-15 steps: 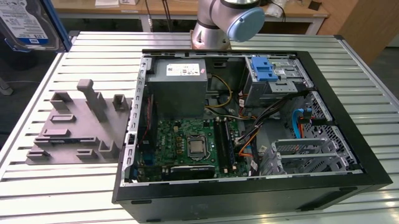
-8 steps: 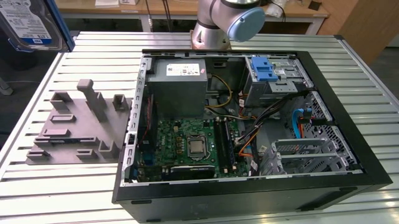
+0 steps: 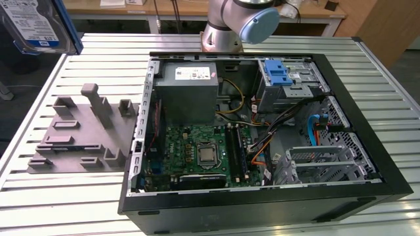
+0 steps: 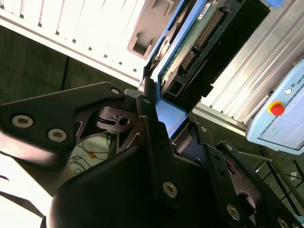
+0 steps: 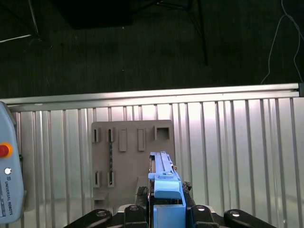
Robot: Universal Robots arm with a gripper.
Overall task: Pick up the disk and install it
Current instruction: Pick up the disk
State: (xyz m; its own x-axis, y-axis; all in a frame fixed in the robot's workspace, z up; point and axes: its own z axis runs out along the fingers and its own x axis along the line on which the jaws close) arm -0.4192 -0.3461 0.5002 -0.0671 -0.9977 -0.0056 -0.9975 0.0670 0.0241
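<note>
gripper [image 5: 166, 204] closed on the disk [image 3: 36, 24] — held aloft, edge-down, above grey fixture plate [image 5: 133, 161] on bench [image 5: 237, 152], exterior view's left.

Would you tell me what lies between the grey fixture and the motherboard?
The case's metal side wall stands between the fixture and the motherboard, as the exterior view shows.

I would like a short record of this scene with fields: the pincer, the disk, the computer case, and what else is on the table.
pincer: shut on the disk at its blue-edged end
disk: held in the air, off the table, not in the case
computer case: open, lying on the table
grey holder: flat on the table, at the exterior view's left of the case
</note>
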